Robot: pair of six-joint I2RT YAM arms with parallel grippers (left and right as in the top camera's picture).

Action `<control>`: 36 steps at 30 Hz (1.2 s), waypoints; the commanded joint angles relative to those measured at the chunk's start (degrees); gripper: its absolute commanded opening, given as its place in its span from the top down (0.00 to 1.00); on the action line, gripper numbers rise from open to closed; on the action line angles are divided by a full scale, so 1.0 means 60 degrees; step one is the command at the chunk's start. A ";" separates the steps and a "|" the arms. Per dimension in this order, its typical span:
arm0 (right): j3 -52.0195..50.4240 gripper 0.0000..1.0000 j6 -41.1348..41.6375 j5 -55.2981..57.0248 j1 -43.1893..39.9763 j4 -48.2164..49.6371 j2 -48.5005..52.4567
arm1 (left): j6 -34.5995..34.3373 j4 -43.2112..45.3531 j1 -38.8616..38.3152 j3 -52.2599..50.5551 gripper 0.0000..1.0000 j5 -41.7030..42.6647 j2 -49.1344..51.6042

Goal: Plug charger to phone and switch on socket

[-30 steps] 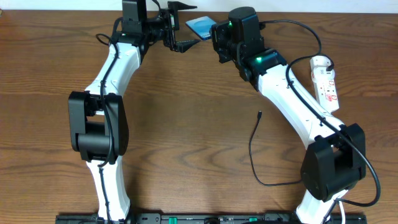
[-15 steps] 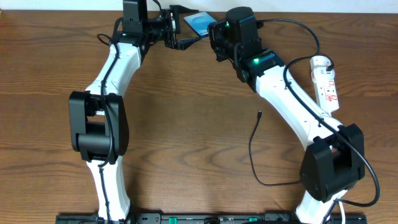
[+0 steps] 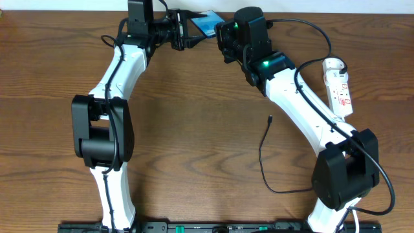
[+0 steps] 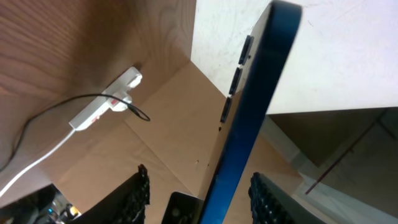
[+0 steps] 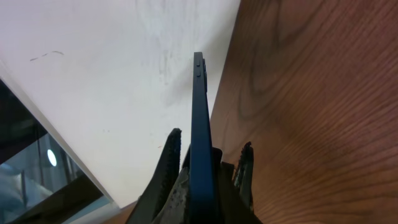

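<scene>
Right pincer (image 5: pixel 210 142) pinches the black-framed, cyan-screened smartphone (image 5: pixel 199 93) edge-up. Left pincer (image 4: pixel 199 175) is spread astride it, not yet gripping. Probably a handover to free the port end.

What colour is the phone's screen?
Cyan-blue; the phone shows it best in the overhead view.

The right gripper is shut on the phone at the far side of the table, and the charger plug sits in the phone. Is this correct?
No. The right gripper is shut on the phone at the far side of the table, but the charger is not plugged in: its tip lies free, apart from the phone, as the overhead view shows.
</scene>
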 commanded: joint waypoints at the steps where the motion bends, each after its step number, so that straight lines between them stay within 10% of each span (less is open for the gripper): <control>1: 0.0186 0.98 0.0102 -0.0131 0.0080 0.0138 -0.0273 | 0.0087 0.0040 -0.0029 0.0069 0.51 0.0171 -0.0317; 32: 0.0186 0.98 -0.0266 -0.0423 0.0055 0.0153 -0.0273 | 0.0484 0.0040 -0.0029 0.0069 0.93 0.0251 -0.0321; 36: 0.0186 0.82 -0.0266 -0.0415 0.0051 0.0153 -0.0273 | 0.0495 0.0044 -0.0029 0.0069 0.92 0.0357 -0.0321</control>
